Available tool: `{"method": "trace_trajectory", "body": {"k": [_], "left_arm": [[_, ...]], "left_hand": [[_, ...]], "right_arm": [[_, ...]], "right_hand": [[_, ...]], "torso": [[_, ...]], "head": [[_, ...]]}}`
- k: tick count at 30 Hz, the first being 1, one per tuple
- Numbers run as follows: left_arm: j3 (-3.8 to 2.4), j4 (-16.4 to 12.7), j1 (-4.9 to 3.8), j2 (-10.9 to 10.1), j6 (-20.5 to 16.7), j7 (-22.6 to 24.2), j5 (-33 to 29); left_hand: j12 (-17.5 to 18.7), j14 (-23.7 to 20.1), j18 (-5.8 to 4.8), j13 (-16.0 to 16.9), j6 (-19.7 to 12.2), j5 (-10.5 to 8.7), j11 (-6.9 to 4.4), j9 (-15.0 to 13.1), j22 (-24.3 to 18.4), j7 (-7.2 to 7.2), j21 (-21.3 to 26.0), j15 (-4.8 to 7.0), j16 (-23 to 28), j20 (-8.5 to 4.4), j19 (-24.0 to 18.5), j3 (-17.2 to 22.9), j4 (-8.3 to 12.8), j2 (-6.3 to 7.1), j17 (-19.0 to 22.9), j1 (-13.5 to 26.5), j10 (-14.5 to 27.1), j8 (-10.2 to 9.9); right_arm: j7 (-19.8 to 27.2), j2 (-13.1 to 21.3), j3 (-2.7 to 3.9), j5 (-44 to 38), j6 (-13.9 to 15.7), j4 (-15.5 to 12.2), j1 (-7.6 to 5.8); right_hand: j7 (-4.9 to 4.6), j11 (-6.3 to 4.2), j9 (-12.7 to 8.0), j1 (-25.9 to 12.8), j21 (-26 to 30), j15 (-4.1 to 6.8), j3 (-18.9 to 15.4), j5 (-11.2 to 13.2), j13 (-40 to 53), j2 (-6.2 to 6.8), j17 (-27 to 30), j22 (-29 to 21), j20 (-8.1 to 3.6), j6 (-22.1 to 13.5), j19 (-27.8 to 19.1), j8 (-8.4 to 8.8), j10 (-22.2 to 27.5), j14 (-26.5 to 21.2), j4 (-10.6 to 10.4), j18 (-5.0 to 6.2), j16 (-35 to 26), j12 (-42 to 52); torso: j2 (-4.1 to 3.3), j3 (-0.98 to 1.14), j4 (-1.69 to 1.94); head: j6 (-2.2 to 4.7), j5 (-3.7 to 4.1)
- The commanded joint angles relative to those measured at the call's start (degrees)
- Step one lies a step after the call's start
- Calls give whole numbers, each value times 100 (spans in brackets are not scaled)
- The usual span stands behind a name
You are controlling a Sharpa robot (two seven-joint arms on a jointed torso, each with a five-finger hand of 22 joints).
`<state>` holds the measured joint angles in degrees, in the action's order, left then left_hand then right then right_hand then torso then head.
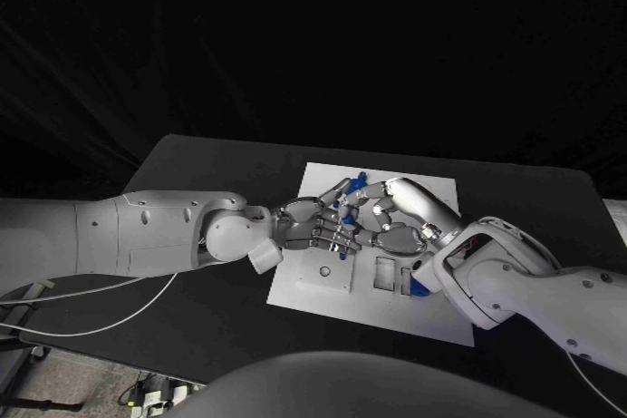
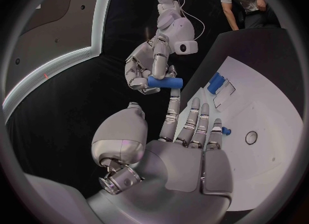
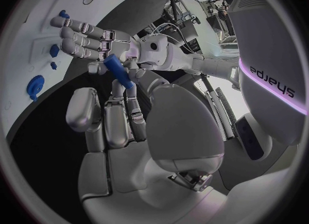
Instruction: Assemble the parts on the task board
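My right hand (image 1: pixel 396 217) hovers over the middle of the white task board (image 1: pixel 327 291) and pinches a blue cylinder (image 2: pixel 164 82) between thumb and fingers; the same cylinder (image 3: pixel 120 71) shows in the right wrist view. Facing it from the board's left side is my left hand (image 1: pixel 318 224), with straight, spread fingers (image 2: pixel 196 123) and nothing in it. The two hands nearly meet above the board. Blue parts lie at the board's far edge (image 1: pixel 358 179) and beside my right forearm (image 1: pixel 419 286). More blue parts (image 3: pixel 35 86) sit on the board beneath the hands.
The board has a round hole (image 1: pixel 324 272) and a rectangular slot (image 1: pixel 388 273) in its near half, both uncovered. Bare black table (image 1: pixel 209 173) runs left of the board, beneath my left arm. White cables (image 1: pixel 91 309) hang off the table's left edge.
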<state>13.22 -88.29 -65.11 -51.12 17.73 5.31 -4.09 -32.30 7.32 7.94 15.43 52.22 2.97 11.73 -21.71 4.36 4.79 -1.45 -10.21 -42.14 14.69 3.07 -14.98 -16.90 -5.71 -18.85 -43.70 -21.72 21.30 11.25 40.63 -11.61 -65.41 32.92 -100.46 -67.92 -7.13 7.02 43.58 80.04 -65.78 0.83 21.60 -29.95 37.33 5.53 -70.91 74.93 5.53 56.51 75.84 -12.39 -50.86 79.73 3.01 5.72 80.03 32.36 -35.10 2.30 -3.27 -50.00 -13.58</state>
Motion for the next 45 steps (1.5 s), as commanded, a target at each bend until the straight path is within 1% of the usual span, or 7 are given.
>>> {"method": "trace_trajectory", "body": {"k": [1,9,23,27,40,43,45], "left_arm": [[1,2,5,-6,14,25,-22],[1,-8,5,-34,7,-31,-21],[1,-15,5,-93,-39,-106,2],[1,-21,5,-119,-69,-125,8],[1,-24,5,-136,-116,-140,11],[1,-22,5,-139,-126,-115,11],[1,-21,5,-147,-140,-82,11]], "left_hand": [[-31,42,47,6,45,-30,-16,-10,0,8,17,-2,-24,-6,3,45,5,18,6,46,-5,31],[-92,60,28,-2,219,-30,50,-147,1,-62,14,-50,-44,19,6,77,4,34,15,49,7,178],[-138,79,1,-9,249,-29,98,-305,11,-73,7,-96,-68,35,21,108,8,23,18,18,4,293],[-153,87,-9,-11,227,-29,114,-349,17,-67,4,-112,-78,42,28,117,10,11,18,-10,0,314],[-200,85,-25,-21,124,-27,131,-476,31,-25,-5,-137,-101,55,46,144,14,-11,23,-144,11,348],[-228,86,-25,-25,40,-27,128,-511,37,19,-9,-142,-118,58,53,147,11,-20,26,-196,14,326],[-258,93,-25,-27,-62,-24,122,-509,46,75,-14,-146,-138,65,63,158,18,-39,26,-261,9,272]], "right_arm": [[-14,18,-1,-5,-82,6,8],[-8,29,-1,-5,-85,8,12],[-43,80,-2,-5,-160,10,13],[-69,98,-3,-8,-192,13,14],[-101,106,-4,-29,-238,12,15],[-107,105,-4,-30,-250,13,15],[-110,102,-4,-31,-254,16,15]], "right_hand": [[0,-409,0,93,2,-7,28,-15,5,-24,5,816,-15,-27,7,2,-450,25,6,-41,6,20],[0,-409,0,93,2,-7,28,-15,5,-24,5,816,-15,-27,7,2,-450,25,6,-41,6,20],[-9,-400,8,147,-4,-13,34,-18,-5,-20,18,815,-12,-63,-3,20,-437,16,13,-41,-3,10],[-14,-397,7,176,-9,-15,38,-21,-11,-16,23,815,-11,-79,-6,31,-434,13,21,-41,-6,6],[-25,-382,6,276,-26,-20,51,-45,-20,-7,35,817,-11,-98,-15,54,-440,5,54,-40,-15,8],[-27,-380,6,287,-31,-21,53,-46,-20,-6,36,817,-11,-98,-15,55,-443,5,58,-40,-16,9],[-27,-379,6,289,-32,-22,53,-47,-20,-6,36,817,-11,-98,-15,56,-443,5,58,-40,-16,9]], "torso": [[0,1,0],[-1,1,1],[0,-1,-1],[2,0,-1],[0,1,1],[0,1,1],[0,0,0]], "head": [[0,-4],[0,-19],[0,-52],[0,-62],[0,-59],[0,-64],[0,-65]]}}
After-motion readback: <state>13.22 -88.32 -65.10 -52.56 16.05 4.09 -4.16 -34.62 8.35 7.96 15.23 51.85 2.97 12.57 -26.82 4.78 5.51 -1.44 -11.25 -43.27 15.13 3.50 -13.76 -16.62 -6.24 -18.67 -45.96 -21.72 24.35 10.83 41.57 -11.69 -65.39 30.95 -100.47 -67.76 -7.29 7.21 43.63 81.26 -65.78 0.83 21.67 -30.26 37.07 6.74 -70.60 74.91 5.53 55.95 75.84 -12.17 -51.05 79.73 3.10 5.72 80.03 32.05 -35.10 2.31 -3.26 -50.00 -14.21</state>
